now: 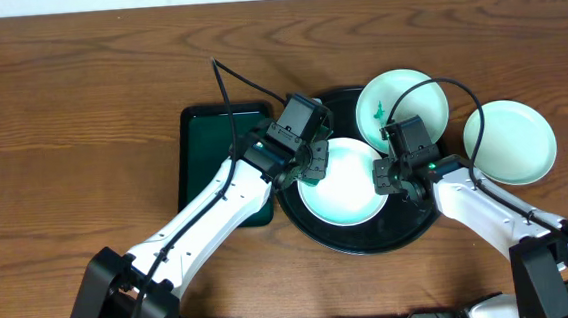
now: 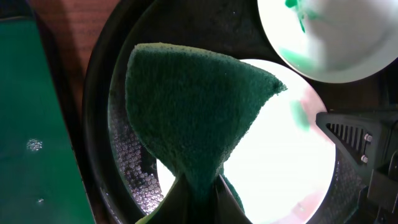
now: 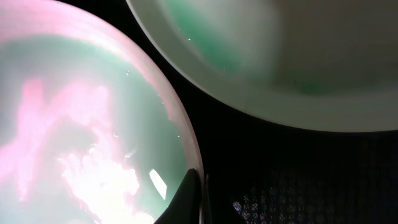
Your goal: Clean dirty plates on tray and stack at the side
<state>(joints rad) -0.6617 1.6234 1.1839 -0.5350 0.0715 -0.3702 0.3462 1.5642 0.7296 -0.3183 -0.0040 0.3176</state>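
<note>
We're looking down at the black tray point(image 1: 370, 241), and the centre plate point(image 1: 352, 199) lies flat inside it. The left gripper point(image 1: 310, 165) hangs over that plate's left side. From the left wrist we see it clenched on a dark green sponge point(image 2: 193, 112), which fans out wide above the plate. The right gripper point(image 1: 388, 177) is at the plate's right edge. Up close, its fingers are closed tight on the rim of the centre plate point(image 3: 74, 124).

Just behind, the smeared plate point(image 1: 410, 100) sits at the tray's far right edge, with a green mark on its left side. We can't tell how far it rests on the rim. The third plate point(image 1: 511, 143) lies off the tray to the right, on the wooden surface point(image 1: 79, 93). A green tray point(image 1: 209, 154) sits just left of the black one.
</note>
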